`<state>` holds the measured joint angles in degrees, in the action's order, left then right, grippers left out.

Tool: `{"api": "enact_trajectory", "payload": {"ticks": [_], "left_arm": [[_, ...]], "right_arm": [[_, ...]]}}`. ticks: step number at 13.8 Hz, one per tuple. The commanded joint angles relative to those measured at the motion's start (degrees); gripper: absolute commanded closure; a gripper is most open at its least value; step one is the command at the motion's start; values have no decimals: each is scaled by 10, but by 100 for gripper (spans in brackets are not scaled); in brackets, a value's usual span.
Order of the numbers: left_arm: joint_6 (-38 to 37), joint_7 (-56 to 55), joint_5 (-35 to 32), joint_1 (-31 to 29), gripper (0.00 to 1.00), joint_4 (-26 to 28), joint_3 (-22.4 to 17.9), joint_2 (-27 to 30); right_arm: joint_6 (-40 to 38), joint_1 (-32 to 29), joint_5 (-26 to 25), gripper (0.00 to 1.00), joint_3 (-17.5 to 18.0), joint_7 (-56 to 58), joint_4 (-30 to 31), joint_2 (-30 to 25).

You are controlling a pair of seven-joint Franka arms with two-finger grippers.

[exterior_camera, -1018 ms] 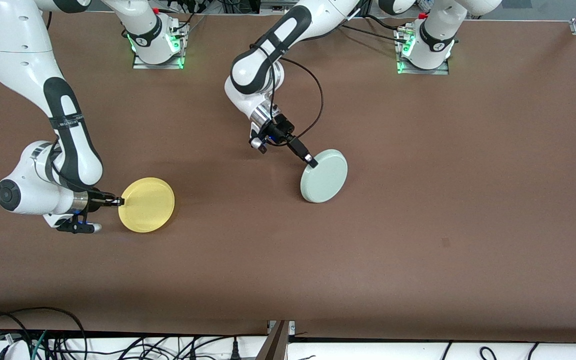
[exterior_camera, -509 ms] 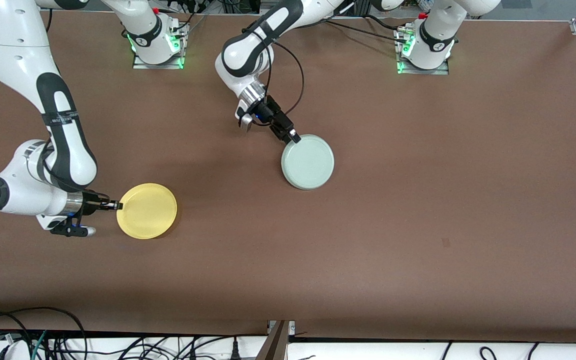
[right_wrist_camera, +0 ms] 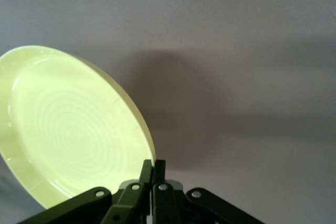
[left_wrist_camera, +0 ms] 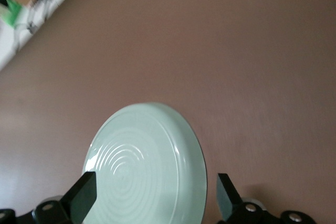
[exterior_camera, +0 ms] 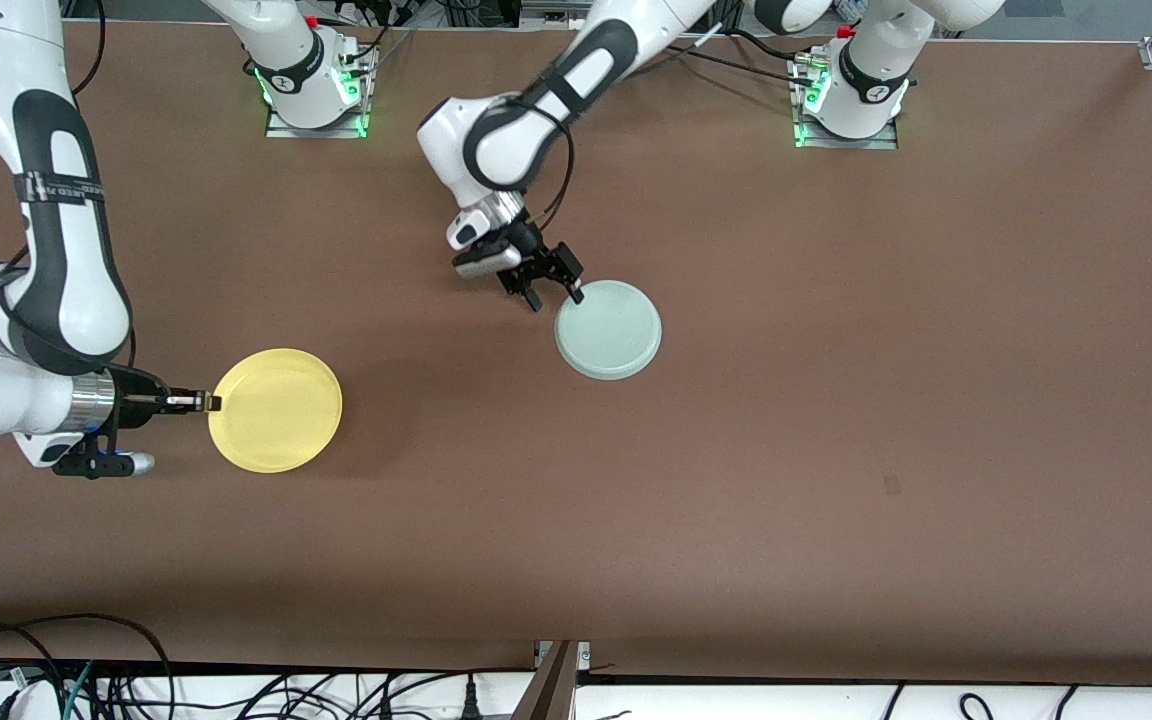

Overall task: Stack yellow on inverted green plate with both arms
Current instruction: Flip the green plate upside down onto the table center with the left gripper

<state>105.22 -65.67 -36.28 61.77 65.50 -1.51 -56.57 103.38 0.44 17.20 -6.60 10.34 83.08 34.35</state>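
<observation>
- The green plate (exterior_camera: 608, 329) lies upside down on the table (exterior_camera: 836, 420), toward the left arm's end from the yellow plate (exterior_camera: 276, 410).
- The right gripper (exterior_camera: 204, 402) pinches the yellow plate's rim, lifted and tilted.
- The left gripper (exterior_camera: 554, 294) hovers at the green plate's edge, fingers apart, holding nothing.

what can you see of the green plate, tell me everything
The green plate is small, round, pale mint and glossy, plastic by the look of it. It lies flat on the brown table, upside down: the left wrist view shows its underside with faint concentric rings and the rim turned down. The left gripper is at its edge, fingers open and no longer gripping it. The yellow plate lies well apart.
</observation>
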Motion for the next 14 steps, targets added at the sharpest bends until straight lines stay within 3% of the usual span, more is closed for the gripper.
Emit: {"api": "enact_trajectory", "payload": {"ticks": [1, 5, 10, 14], "left_arm": [[22, 82, 101, -98, 0, -1, 16, 51], [15, 214, 214, -202, 0, -33, 13, 85], [-47, 313, 316, -337, 0, -32, 14, 163], [-156, 323, 371, -424, 0, -31, 14, 238]], "right_arm": [[-34, -1, 12, 100, 0, 9, -10, -18], [-70, 21, 17, 100, 15, 1, -2, -28], [-17, 75, 19, 100, 53, -102, 56, -43], [101, 77, 32, 100, 139, -213, 159, -82]]}}
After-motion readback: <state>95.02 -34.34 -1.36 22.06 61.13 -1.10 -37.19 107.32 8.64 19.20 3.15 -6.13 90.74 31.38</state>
